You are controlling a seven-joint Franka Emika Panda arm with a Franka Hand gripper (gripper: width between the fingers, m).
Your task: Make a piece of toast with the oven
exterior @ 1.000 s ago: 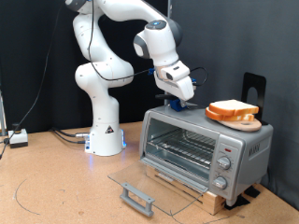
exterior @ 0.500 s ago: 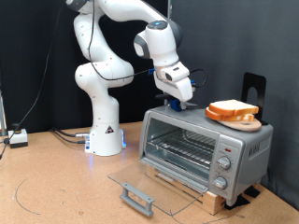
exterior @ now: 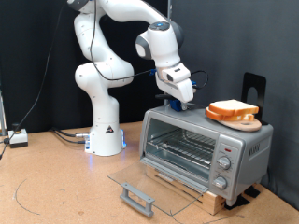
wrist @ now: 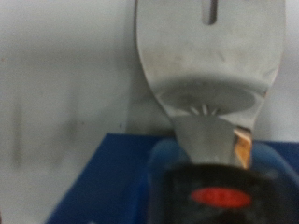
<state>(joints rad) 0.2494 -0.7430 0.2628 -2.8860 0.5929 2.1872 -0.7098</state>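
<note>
1. The exterior view looks from off the arm, from well above tabletop height and a moderate distance, facing the white jointed robot arm (exterior: 103, 75) at the brown desk's far edge (exterior: 56, 133).
2. It takes in the silver boxy toaster oven (exterior: 206, 149) towards the desk's right edge, with its glass door (exterior: 154, 182) folded down towards the near edge.
3. The wrist view sits very close, looking along the hand at a shiny metal spatula blade (wrist: 210, 65) over a pale grey surface (wrist: 65, 84).
4. The two views share only the patch of oven top beneath the gripper (exterior: 184, 101).
</note>
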